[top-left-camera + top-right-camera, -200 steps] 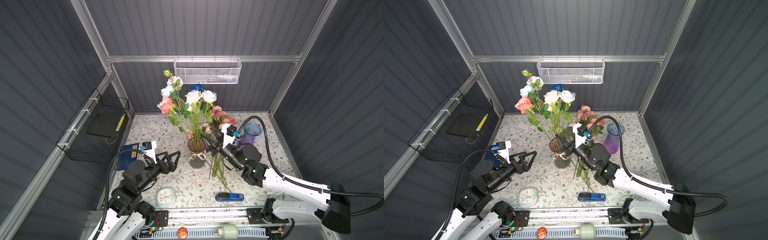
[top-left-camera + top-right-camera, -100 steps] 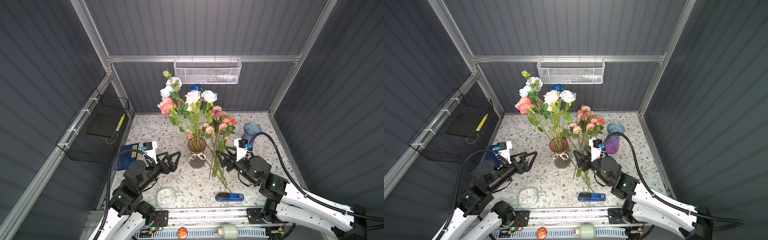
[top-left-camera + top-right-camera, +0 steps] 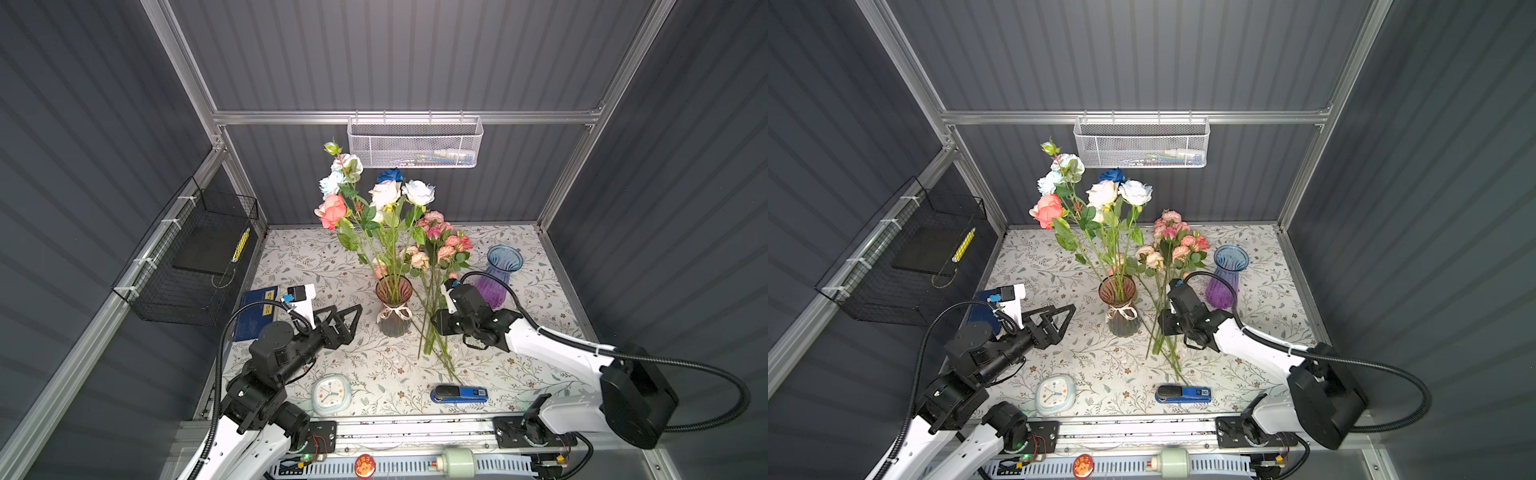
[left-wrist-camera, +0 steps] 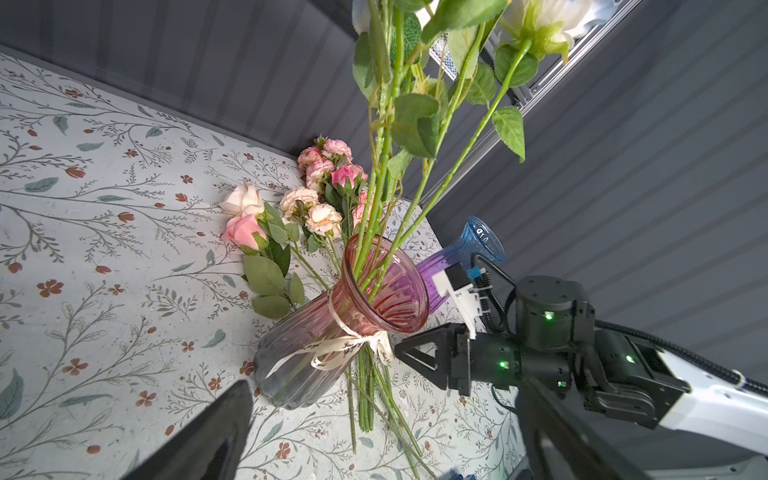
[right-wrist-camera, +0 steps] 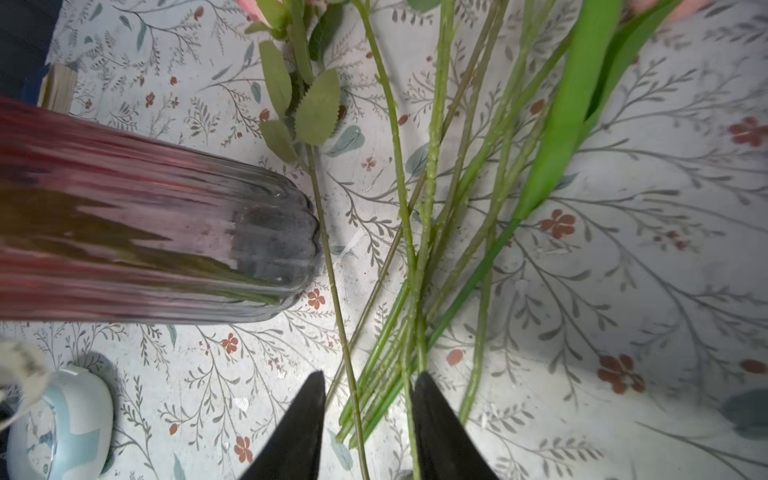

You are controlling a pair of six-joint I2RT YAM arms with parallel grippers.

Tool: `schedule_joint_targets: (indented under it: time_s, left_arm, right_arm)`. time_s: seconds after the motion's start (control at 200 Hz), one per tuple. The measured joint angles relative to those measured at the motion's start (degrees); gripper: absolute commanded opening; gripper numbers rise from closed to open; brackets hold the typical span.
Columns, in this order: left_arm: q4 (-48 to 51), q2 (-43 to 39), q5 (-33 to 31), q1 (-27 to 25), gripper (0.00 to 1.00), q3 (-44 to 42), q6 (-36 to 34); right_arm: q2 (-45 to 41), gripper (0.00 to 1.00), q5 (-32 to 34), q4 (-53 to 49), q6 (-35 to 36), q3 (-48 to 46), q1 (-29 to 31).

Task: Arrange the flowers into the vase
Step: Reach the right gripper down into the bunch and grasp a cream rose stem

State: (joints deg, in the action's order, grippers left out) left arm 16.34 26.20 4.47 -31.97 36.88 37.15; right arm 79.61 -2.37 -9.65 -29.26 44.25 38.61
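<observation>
1. Nearest the front edge of the bench (image 3: 291, 266), a clock (image 3: 331, 392) and a blue stapler (image 3: 459, 394) lie apart from the work. The cut ends of the loose flowers (image 3: 434, 332) reach almost to the stapler.
2. The loose flowers lie flat on the bench just beside the pink vase (image 3: 394, 316), their stems (image 5: 419, 249) fanned and crossing. They look light, thin and springy, and probably smooth enough to slide or twist in a pinch. Because several cross, pulling one may drag its neighbours.
3. The right tool (image 5: 369, 376) is down over the lower stems, jaws partway in with several stems between them. Whether they bite yet cannot be told. The bare lower stem, below the leaves, looks like the best hold: stiff enough to steer, with no petals to crush.
4. The left tool (image 3: 347, 307) hangs released, jaws wide, near the pink vase but apart from it.
5. The pink vase stands upright. It is ribbed glass with a ribbon tied round it, and it already holds tall roses (image 3: 386, 195). It is likely top-heavy and easy to tip, so a new stem should go in steeply.
6. Further back, the loose blooms (image 3: 442, 245) rest near a blue-purple vase (image 3: 496, 274).
</observation>
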Motion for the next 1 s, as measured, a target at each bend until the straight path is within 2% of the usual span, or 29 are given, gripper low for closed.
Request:
schedule_joint_targets:
  time_s: [0.165, 0.425, 0.71, 1.0]
  left_arm:
    - [0.0, -0.5, 0.0, 0.0, 1.0, 0.0, 0.0]
    - [0.3, -0.7, 0.0, 0.0, 1.0, 0.0, 0.0]
    - [0.9, -1.4, 0.0, 0.0, 1.0, 0.0, 0.0]
    - [1.7, -1.5, -0.5, 0.0, 1.0, 0.0, 0.0]
  right_arm:
    - [6.9, 0.34, -1.9, 2.2, 1.6, 3.7, -3.1]
    - [20.1, 0.33, -2.2, 3.6, 4.8, 17.7, -7.7]
    - [33.2, 0.37, -0.1, -1.9, 8.3, 33.6, -9.1]
    - [40.1, 0.32, 1.4, -7.6, 10.3, 39.8, -9.2]
